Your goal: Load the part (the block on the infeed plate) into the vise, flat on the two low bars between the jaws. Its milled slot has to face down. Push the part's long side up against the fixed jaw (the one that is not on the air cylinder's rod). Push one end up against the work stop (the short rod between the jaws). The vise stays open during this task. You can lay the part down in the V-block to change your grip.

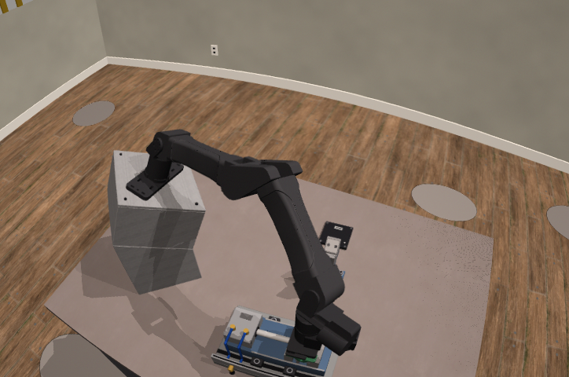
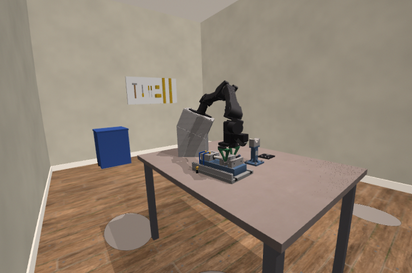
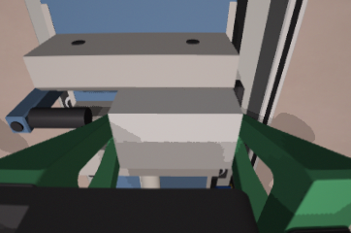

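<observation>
Could jam or tip the block against the fixed jaw by pressing down slightly crooked; could also leave a gap at the work stop by letting go too soon. Can't tell slot direction or seating on the bars. Lies between the fingers of the gripper, clamped by both ends, with jaws partway open. Sits at the vise, near one long edge of the desk, away from its corners

Looking across all three views, there's no text, brand, number or sign to be read here; the small pale rectangular label on the flat black square plate is too tiny to make out.
</observation>
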